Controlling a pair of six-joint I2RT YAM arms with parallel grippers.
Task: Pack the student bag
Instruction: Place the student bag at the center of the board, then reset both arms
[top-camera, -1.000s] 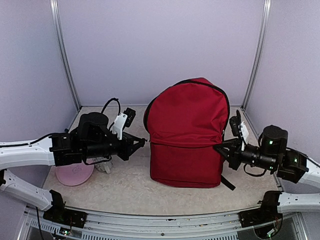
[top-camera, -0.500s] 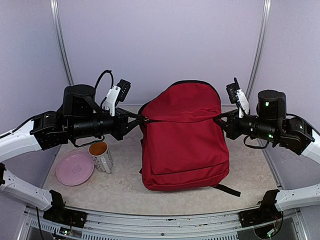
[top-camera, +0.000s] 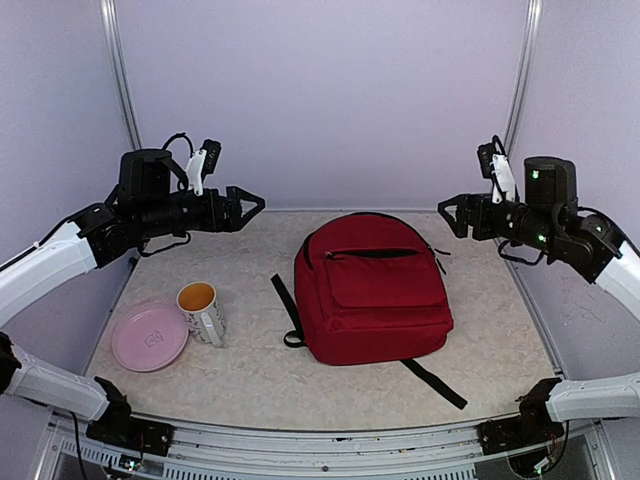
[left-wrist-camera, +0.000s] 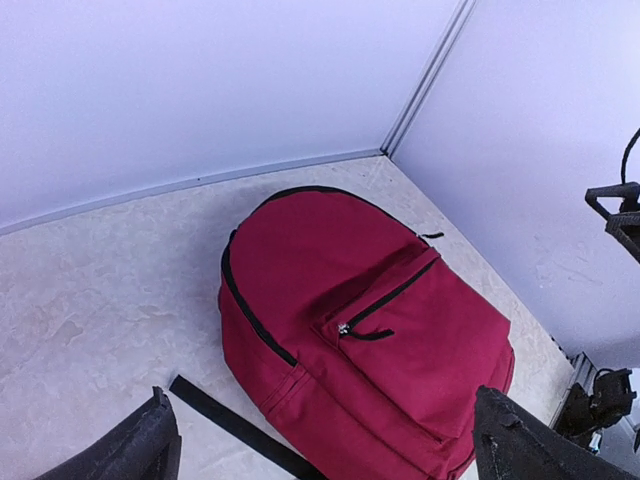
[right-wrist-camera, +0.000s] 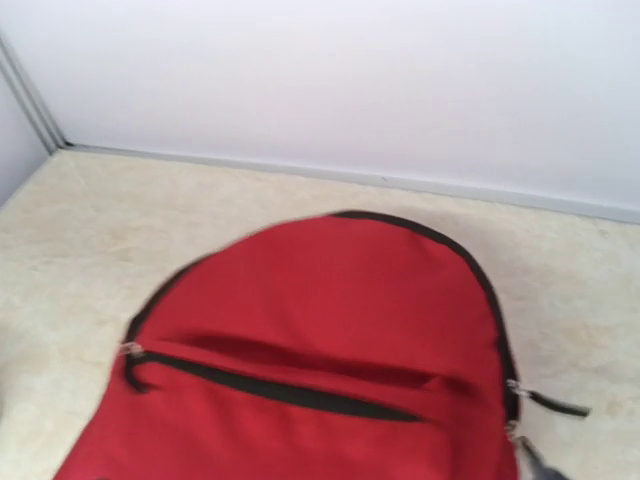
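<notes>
So the dark red student bag (top-camera: 372, 305) lay flat, front pocket up, mid-table (top-camera: 500, 340). The left gripper (top-camera: 252, 212) hung in the air at its 10 o'clock and the right gripper (top-camera: 445, 220) at 2 o'clock, both with jaws spread wide and holding nothing. A mug (top-camera: 200, 311) and a pink plate (top-camera: 149, 338) sat around 8 o'clock.

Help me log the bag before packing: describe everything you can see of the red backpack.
The red backpack is dark red fabric with black zippers, lying flat on its back on the table, front up, top toward the far wall. Its front pocket has a black zip that looks shut. One black strap curls out on the left arm's side; a second strap trails toward the near edge. Only the table touches it.
</notes>
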